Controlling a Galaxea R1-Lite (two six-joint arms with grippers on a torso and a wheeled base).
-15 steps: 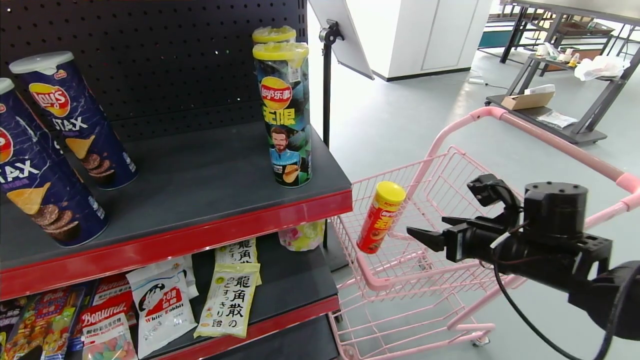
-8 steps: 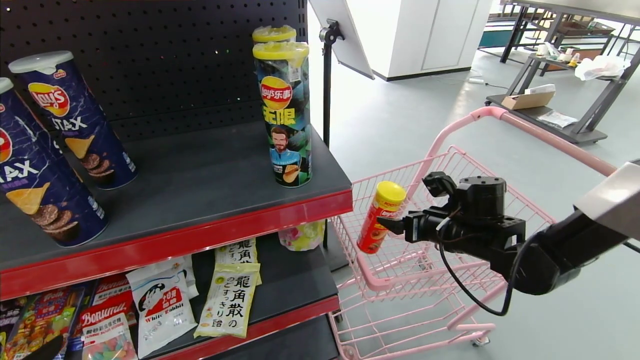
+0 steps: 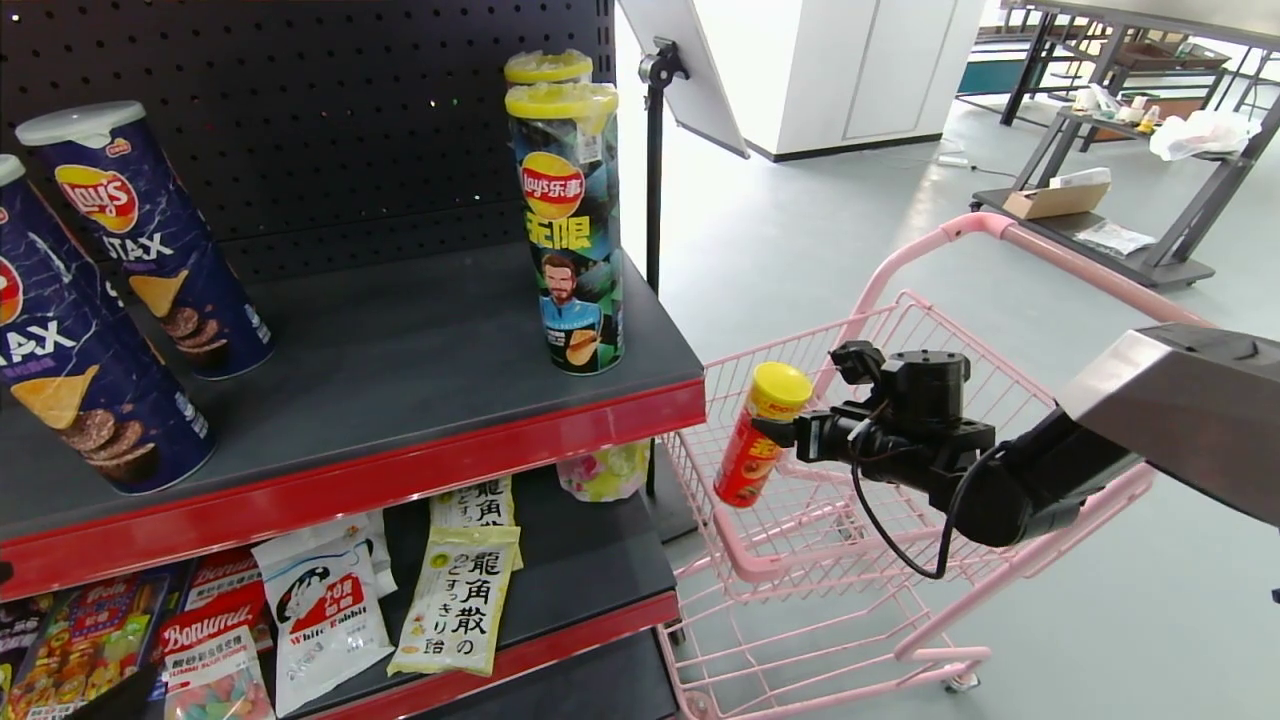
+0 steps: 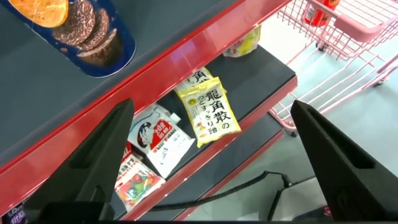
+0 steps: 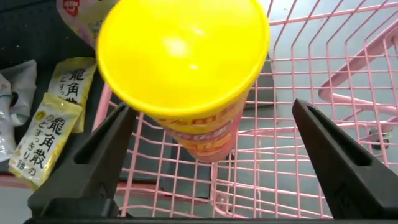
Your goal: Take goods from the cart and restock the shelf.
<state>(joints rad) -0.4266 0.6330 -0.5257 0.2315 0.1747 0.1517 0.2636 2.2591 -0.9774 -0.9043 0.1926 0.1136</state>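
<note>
Right gripper [image 5: 211, 109] gapes wide, empty, the yellow-lidded red chip can [image 3: 748, 462] between its fingers: light, stiff, likely slick (easily dented), best pinched mid-body.

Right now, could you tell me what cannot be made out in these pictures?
Head view: rear yellow-lidded can, body hidden behind front can.
Head view: nearest blue can, cut by the picture's edge.
Right wrist view: red can base, hidden under its own lid.
</note>
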